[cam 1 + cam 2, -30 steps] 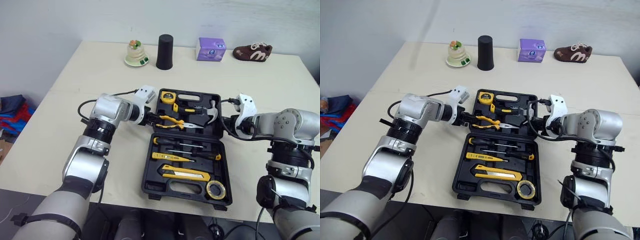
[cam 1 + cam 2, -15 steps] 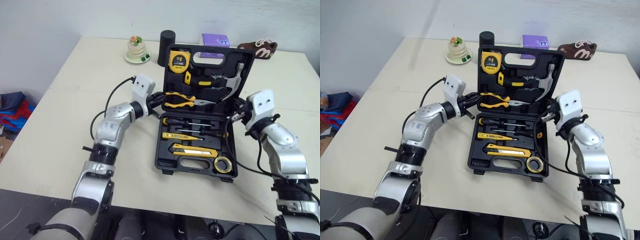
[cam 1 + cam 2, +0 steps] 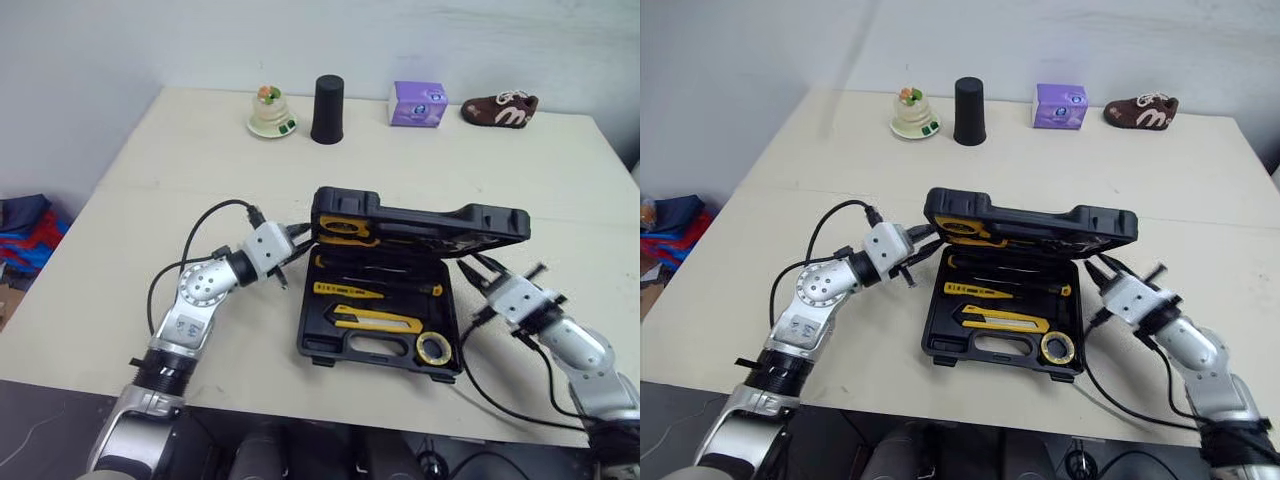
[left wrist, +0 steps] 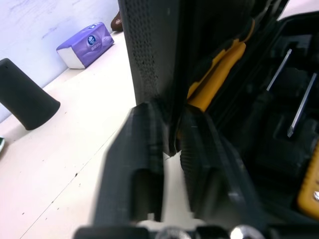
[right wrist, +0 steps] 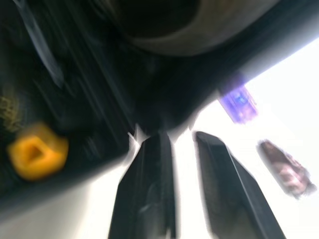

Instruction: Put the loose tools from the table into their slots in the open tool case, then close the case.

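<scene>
left gripper (image 3: 300, 240): fingers nearly together, pinching the left edge of the lid (image 3: 420, 215), which hangs half lowered over the tool case (image 3: 330, 355) just past the fingertips. yellow tools (image 3: 370, 318) sit in its slots. right gripper (image 3: 505, 270): fingers nearly together, holding nothing, tips just beside the case's right side.

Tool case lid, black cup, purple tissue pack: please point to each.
Tool case lid (image 3: 430, 222), left eye view, top surface.
Black cup (image 3: 327, 108), left eye view, side wall.
Purple tissue pack (image 3: 417, 104), left eye view, front face.
</scene>
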Controlling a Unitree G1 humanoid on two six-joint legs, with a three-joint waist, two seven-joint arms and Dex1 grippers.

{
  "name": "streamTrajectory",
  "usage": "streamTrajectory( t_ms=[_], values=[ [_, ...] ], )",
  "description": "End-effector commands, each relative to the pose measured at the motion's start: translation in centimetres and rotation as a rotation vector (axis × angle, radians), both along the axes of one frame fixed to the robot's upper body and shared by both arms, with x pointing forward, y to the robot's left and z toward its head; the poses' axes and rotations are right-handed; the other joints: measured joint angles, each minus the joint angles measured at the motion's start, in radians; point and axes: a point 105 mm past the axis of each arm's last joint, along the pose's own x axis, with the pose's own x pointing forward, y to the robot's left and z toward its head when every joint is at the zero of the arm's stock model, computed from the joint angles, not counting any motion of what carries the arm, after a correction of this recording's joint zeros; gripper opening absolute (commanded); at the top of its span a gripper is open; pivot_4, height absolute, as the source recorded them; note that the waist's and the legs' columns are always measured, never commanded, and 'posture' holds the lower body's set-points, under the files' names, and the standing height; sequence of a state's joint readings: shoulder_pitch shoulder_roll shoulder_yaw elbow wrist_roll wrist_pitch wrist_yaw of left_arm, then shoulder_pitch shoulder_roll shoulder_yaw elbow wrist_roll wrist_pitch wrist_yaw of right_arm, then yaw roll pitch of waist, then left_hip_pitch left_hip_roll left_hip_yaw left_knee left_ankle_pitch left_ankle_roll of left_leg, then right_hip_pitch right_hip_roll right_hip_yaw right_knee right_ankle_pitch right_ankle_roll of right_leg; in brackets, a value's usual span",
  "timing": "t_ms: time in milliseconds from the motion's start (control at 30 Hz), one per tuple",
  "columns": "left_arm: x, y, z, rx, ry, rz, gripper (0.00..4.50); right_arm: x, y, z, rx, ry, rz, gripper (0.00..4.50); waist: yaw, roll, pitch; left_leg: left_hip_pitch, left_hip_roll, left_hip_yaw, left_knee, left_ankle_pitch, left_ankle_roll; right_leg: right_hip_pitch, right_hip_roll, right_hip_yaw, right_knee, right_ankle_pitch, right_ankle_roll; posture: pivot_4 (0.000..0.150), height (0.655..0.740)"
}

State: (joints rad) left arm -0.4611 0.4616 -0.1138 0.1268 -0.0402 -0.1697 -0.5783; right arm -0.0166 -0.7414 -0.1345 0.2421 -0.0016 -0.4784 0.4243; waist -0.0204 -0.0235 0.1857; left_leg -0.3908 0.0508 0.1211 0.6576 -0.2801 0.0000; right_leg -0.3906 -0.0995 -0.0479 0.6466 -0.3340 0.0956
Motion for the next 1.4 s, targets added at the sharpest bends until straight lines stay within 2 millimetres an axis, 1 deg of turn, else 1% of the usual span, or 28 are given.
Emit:
streamTrajectory(
  t_ms=[33, 67, 100, 200, 267, 333, 367, 433, 533, 600, 667, 733, 800, 867, 967, 1033, 1133, 1200, 1333, 1400],
  values=[
    [-0.8, 3.1, 1.4, -0.052, 0.008, 0.025, 2.77, -1.6, -1.2, 0.8, 0.057, 0.044, -0.028, 2.8, -0.007, 0.0, 0.0, 0.001, 0.0, 0.001, -0.002, 0.0, 0.0, 0.0, -0.002, 0.001, -0.001, 0.0, 0.0, 0.15, 0.74],
    [-1.4, 4.4, 0.7, -0.051, 0.068, 0.028, 3.2, -2.8, -1.5, 0.5, 0.071, 0.094, -0.028, 2.82, -0.011, 0.001, 0.0, 0.001, 0.0, 0.001, -0.004, 0.001, -0.001, -0.001, -0.003, 0.001, -0.001, 0.0, 0.0, 0.15, 0.74],
    [-1.9, 5.5, 0.2, -0.045, 0.105, 0.031, 3.2, -3.7, -1.8, 0.1, 0.088, 0.133, -0.035, 2.82, -0.012, 0.001, 0.0, 0.002, 0.001, 0.003, -0.005, 0.001, -0.001, -0.001, -0.004, 0.002, -0.001, 0.0, 0.0, 0.15, 0.74],
    [-3.5, 7.4, -1.0, -0.004, 0.188, 0.011, 3.2, -5.8, -2.6, -0.8, 0.171, 0.221, -0.094, 2.82, -0.01, 0.001, 0.0, 0.005, 0.002, 0.002, -0.009, 0.001, -0.002, 0.0, -0.003, 0.001, -0.002, 0.0, 0.0, 0.15, 0.74],
    [-4.0, 8.7, -1.7, 0.011, 0.238, 0.032, 3.2, -7.2, -2.5, -1.7, 0.187, 0.282, -0.1, 2.82, -0.007, 0.001, 0.0, 0.005, 0.003, 0.001, -0.009, 0.0, -0.001, 0.0, -0.002, 0.0, -0.001, 0.0, -0.001, 0.15, 0.74],
    [-3.9, 9.3, -1.9, 0.009, 0.263, 0.046, 3.2, -7.9, -2.2, -1.8, 0.197, 0.308, -0.098, 2.82, -0.003, 0.0, -0.001, 0.005, 0.003, 0.0, -0.009, 0.0, 0.0, 0.001, -0.002, 0.0, -0.001, 0.0, -0.002, 0.15, 0.74],
    [-3.4, 9.4, -1.7, -0.01, 0.264, 0.061, 3.2, -8.2, -1.9, -1.7, 0.232, 0.324, -0.094, 2.82, -0.002, 0.0, -0.001, 0.005, 0.003, -0.002, -0.009, 0.0, 0.0, 0.001, -0.003, 0.0, -0.001, 0.0, -0.003, 0.15, 0.74],
    [-1.8, 9.2, -0.6, -0.071, 0.244, 0.087, 3.2, -8.7, -0.7, -1.5, 0.278, 0.372, -0.045, 2.82, 0.002, 0.0, -0.001, 0.005, 0.003, -0.002, -0.009, 0.0, 0.001, 0.001, -0.003, 0.0, -0.002, 0.001, -0.004, 0.15, 0.74],
    [0.5, 7.7, 0.4, -0.111, 0.247, 0.086, 3.25, -9.5, 0.9, -2.0, 0.32, 0.47, 0.032, 2.0, 0.017, 0.0, -0.001, 0.004, 0.002, -0.002, -0.008, 0.0, 0.001, 0.001, -0.001, -0.002, -0.001, 0.001, -0.004, 0.15, 0.74],
    [1.7, 6.2, 0.3, -0.104, 0.278, 0.061, 2.69, -9.9, 1.8, -2.5, 0.325, 0.54, 0.066, 0.97, 0.02, -0.001, -0.001, 0.004, 0.001, -0.001, -0.008, 0.0, 0.002, 0.001, 0.001, -0.001, -0.002, 0.001, -0.003, 0.15, 0.74],
    [3.1, 4.1, 0.0, -0.075, 0.324, 0.022, 1.9, -10.8, 3.2, -3.3, 0.336, 0.651, 0.12, 0.0, 0.022, -0.001, -0.001, 0.004, -0.001, 0.0, -0.008, 0.0, 0.0, 0.0, 0.001, -0.001, -0.002, 0.001, -0.003, 0.15, 0.74],
    [4.6, 2.2, -0.2, -0.054, 0.362, 0.01, 0.89, -11.8, 4.4, -4.0, 0.323, 0.739, 0.176, 0.0, 0.025, -0.001, -0.001, 0.003, -0.002, 0.0, -0.008, 0.001, 0.0, 0.0, 0.001, -0.001, -0.003, 0.001, -0.003, 0.15, 0.74],
    [5.7, 0.9, -0.5, -0.031, 0.386, 0.009, 0.03, -12.6, 5.3, -4.5, 0.321, 0.808, 0.214, 0.0, 0.027, -0.003, -0.001, 0.002, -0.004, 0.0, -0.005, 0.0, 0.001, 0.0, 0.002, -0.002, -0.003, 0.002, -0.002, 0.15, 0.74],
    [6.5, -0.6, -0.8, -0.053, 0.403, 0.007, 0.03, -13.3, 6.0, -4.8, 0.317, 0.855, 0.254, 0.0, 0.025, -0.006, -0.002, 0.002, -0.004, 0.0, -0.005, 0.0, 0.001, 0.0, 0.003, -0.002, -0.004, 0.002, -0.002, 0.15, 0.74],
    [7.7, -2.0, -2.0, -0.055, 0.427, 0.022, 0.03, -13.4, 7.4, -5.3, 0.314, 0.88, 0.308, 0.0, 0.02, -0.01, -0.002, 0.002, -0.003, 0.0, -0.006, 0.0, 0.0, 0.0, 0.004, -0.002, -0.004, 0.002, -0.002, 0.15, 0.74],
    [8.0, -2.8, -2.3, -0.055, 0.436, 0.015, 0.03, -13.0, 7.5, -5.6, 0.3, 0.876, 0.317, 0.0, 0.016, -0.012, -0.002, 0.002, -0.003, 0.0, -0.006, 0.0, 0.0, 0.0, 0.005, -0.002, -0.004, 0.002, -0.002, 0.15, 0.74],
    [7.4, -4.5, -1.7, -0.031, 0.415, -0.111, 0.03, -11.0, 6.9, -5.3, 0.287, 0.787, 0.28, 0.0, 0.013, -0.017, -0.002, 0.003, -0.001, 0.0, -0.006, 0.0, 0.0, -0.001, 0.006, -0.002, -0.003, 0.002, -0.002, 0.15, 0.74],
    [7.1, -4.6, -1.7, 0.01, 0.405, -0.15, 0.03, -10.4, 6.6, -5.2, 0.288, 0.768, 0.27, 0.0, 0.011, -0.019, -0.003, 0.003, -0.001, -0.001, -0.006, 0.001, -0.001, -0.001, 0.006, -0.003, -0.003, 0.002, -0.002, 0.15, 0.74],
    [6.4, -3.8, -1.9, 0.059, 0.412, -0.22, 0.03, -8.7, 5.7, -4.8, 0.249, 0.695, 0.247, 0.0, -0.001, -0.021, -0.004, 0.003, 0.0, 0.0, -0.006, 0.0, 0.0, 0.0, 0.005, -0.003, -0.003, 0.003, -0.004, 0.15, 0.74],
    [5.6, -3.3, -1.9, 0.069, 0.411, -0.288, 0.03, -7.2, 4.7, -4.2, 0.231, 0.636, 0.217, 0.0, -0.008, -0.021, -0.004, 0.003, 0.001, 0.0, -0.006, 0.001, 0.001, 0.0, 0.003, -0.003, -0.003, 0.004, -0.004, 0.15, 0.74]
  ],
)
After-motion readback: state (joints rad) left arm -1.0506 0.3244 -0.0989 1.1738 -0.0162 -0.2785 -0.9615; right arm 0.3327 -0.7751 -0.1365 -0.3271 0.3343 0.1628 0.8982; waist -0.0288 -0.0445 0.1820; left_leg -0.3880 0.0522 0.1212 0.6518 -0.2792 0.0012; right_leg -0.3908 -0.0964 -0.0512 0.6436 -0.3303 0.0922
